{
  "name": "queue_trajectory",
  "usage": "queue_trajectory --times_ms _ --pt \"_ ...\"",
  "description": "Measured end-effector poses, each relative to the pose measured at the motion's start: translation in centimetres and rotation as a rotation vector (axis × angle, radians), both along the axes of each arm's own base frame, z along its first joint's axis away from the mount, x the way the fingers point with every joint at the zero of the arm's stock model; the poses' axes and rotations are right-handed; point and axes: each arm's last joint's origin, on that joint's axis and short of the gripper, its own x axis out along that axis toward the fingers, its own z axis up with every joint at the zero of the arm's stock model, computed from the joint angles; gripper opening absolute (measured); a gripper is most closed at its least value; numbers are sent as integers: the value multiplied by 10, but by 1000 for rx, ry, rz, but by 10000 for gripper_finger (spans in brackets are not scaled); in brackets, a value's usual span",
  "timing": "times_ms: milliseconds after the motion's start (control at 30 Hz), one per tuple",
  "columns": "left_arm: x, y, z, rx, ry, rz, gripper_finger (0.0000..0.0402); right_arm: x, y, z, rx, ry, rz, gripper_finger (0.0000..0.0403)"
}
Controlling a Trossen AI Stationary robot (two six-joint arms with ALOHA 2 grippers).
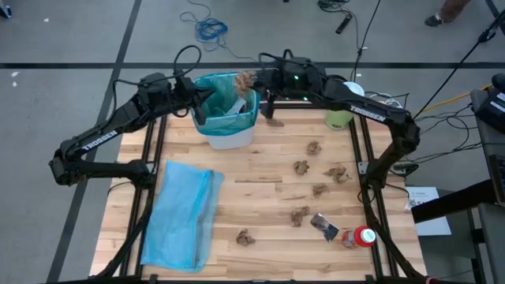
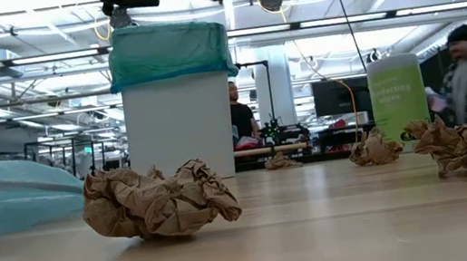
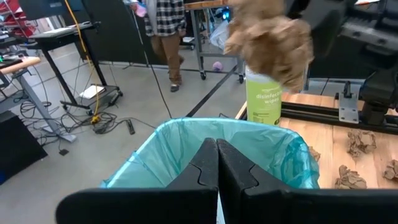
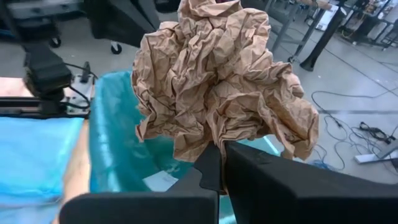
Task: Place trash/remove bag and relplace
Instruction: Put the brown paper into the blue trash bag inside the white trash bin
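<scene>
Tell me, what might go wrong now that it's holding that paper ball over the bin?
The right gripper pinches only the bottom edge of the paper wad, above the rim of the bin; dropped there, it might miss. The left gripper, shut, hangs over the green liner and could block or snag it.

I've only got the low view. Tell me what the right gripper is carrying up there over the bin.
Observer: The right gripper is shut on a crumpled brown paper wad, held above the teal bin liner.
Operator: Report the left gripper.
Observer: The left gripper is shut and empty, at the bin's rim on the side away from the right arm.
Operator: Say what's inside the bin.
Observer: The high view shows something pale lying in the liner; I cannot tell what it is.
Operator: Count the loose wads on the table.
Observer: About seven in the high view, plus a silvery wrapper and a red-and-white object.
</scene>
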Motion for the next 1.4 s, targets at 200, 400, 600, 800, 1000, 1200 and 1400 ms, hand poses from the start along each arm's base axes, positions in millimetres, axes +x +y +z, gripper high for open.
queue_trajectory --times_ms 200,400,600,800,1000,1200,1400 --pt "0 0 0 -3 -1 0 0 24 -17 -17 8 74 -2 10" --pt "0 0 0 -3 -1 -2 0 45 -24 -23 25 96 57 24" --pt "0 0 0 -6 3 -2 0 54 -26 -23 35 80 113 53" --pt "0 0 -1 -8 3 -2 0 54 -26 -23 39 80 122 114" --pt "0 -1 -3 -22 26 -2 0 54 -26 -23 41 79 122 188" --pt "5 3 -10 -32 74 -6 0 55 -23 -23 43 78 127 246" --pt "6 4 -8 -13 49 -7 10 55 -23 -23 47 79 126 275"
